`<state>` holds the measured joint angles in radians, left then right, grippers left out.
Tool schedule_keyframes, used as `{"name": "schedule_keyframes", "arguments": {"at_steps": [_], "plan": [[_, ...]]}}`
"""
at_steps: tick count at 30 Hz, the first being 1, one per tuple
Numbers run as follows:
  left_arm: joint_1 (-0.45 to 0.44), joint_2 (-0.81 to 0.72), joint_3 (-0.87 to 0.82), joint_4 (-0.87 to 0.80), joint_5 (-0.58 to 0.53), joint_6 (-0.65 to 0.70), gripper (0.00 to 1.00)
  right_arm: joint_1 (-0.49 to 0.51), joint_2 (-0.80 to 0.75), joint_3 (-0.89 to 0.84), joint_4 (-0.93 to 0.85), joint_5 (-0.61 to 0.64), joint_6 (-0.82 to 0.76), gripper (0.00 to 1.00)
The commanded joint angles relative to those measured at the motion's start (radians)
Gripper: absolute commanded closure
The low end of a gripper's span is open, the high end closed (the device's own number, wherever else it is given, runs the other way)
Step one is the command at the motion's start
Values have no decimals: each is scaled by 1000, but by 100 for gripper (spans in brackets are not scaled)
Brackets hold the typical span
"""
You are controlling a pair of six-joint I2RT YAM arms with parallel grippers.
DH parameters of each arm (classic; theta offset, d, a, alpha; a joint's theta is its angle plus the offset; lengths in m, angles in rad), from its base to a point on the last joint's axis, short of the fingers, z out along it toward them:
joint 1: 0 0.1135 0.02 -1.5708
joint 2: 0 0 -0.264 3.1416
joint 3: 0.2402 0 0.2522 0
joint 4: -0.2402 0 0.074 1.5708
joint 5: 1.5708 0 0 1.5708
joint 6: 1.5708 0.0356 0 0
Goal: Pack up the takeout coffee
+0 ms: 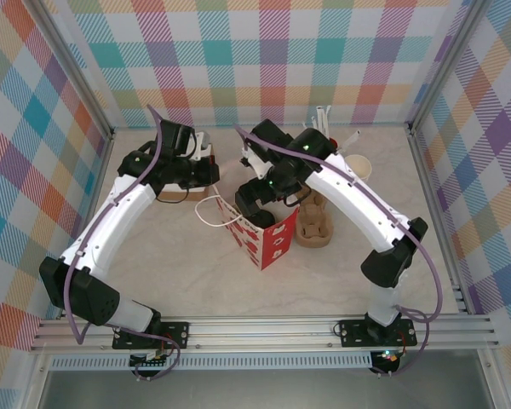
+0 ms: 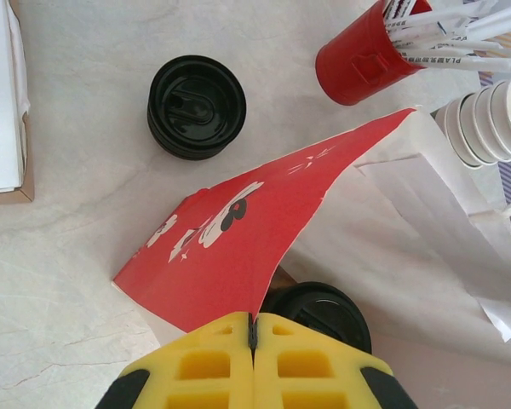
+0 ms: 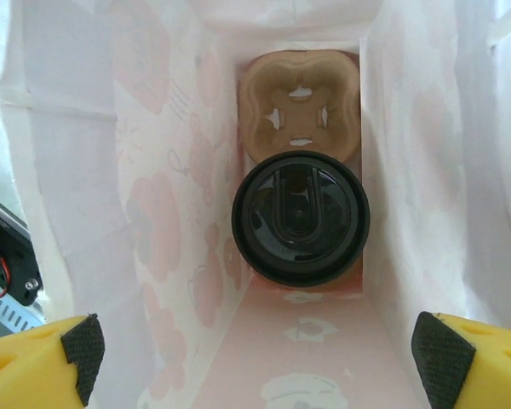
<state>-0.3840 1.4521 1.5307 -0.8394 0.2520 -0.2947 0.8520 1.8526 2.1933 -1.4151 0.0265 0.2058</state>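
The takeout coffee [image 3: 300, 217] shows its round black lid from above, standing in the near hole of a brown cup holder [image 3: 300, 106] at the bottom of the red patterned paper bag [image 1: 257, 237]. My right gripper [image 3: 260, 366] hangs open over the bag's mouth [image 1: 260, 204], its yellow fingers [image 3: 64, 358] wide apart and holding nothing. My left gripper [image 2: 254, 328] is shut on the bag's red top edge [image 2: 238, 247], at the bag's left side [image 1: 209, 179]. The coffee's lid [image 2: 324, 315] peeks out under that edge.
A round black lid [image 2: 196, 106] sits on the table behind the bag. At the back right stand a red cup of white straws [image 2: 366, 55] and a stack of lidless cups [image 2: 494, 119]. More brown cup holders [image 1: 313, 226] stand right of the bag. A cardboard box [image 2: 0, 102] lies left.
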Motion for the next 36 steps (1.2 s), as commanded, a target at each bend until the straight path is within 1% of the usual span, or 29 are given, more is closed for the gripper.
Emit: {"name": "schedule_keyframes", "arguments": {"at_steps": [1,6,11,16,17,19,23,27,28,30,33,36], "plan": [[-5,-30,9,-6,6,17,100,-2,-39,48,-34,1,22,7],[-6,-21,6,-9,-2,12,100,-1,-63,76,-39,-2,27,9],[-6,-20,0,-6,-5,12,100,-1,-91,105,-28,11,36,20],[-6,-21,2,-6,-11,11,100,-4,-146,132,19,71,42,30],[-5,-19,2,-5,-12,9,98,-4,-161,134,30,79,44,32],[-6,-22,4,-4,-18,6,91,-7,-196,134,59,91,43,36],[-6,-26,9,-4,-23,3,84,-17,-256,124,79,136,32,42],[-6,-33,28,-3,-29,-6,68,-60,-338,46,102,202,14,45],[-6,-34,36,-4,-32,-7,63,-87,-366,15,115,202,12,46],[-5,-36,54,-10,-38,-7,56,-148,-422,-53,145,187,6,47],[-4,-38,79,-13,-55,-11,46,-287,-499,-175,204,122,3,48],[-3,-51,96,-2,-73,-17,36,-416,-532,-264,237,70,-6,48]]}}
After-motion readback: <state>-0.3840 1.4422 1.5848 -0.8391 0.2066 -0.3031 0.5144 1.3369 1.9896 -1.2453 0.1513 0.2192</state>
